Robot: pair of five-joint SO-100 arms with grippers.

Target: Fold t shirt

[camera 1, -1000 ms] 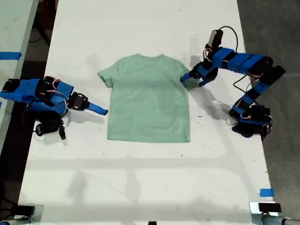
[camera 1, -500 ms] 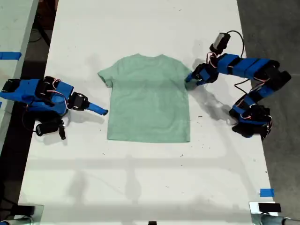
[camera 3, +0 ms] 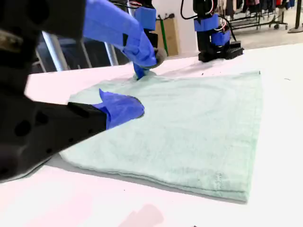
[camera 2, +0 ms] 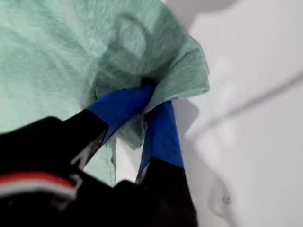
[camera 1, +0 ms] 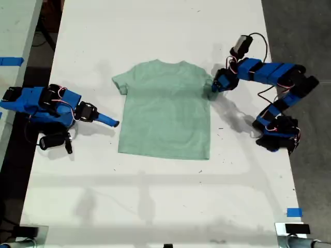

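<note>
Sleeve [camera 2: 175, 71] raised (first gripper [camera 2: 150, 101] clamped)

A long white desk [camera 1: 155, 206] fills most of the exterior view. A small strip of blue tape [camera 1: 294, 212] lies on it near that view's lower right corner. Another strip of blue tape [camera 1: 11, 61] sits on a second pale surface at the view's left edge. Grey floor [camera 1: 305, 31] shows along the right.

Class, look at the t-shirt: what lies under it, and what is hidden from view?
The t-shirt lies flat on the white table. My first gripper pinches one sleeve. Whatever is beneath the cloth is covered, so only table at its edges shows.
</note>
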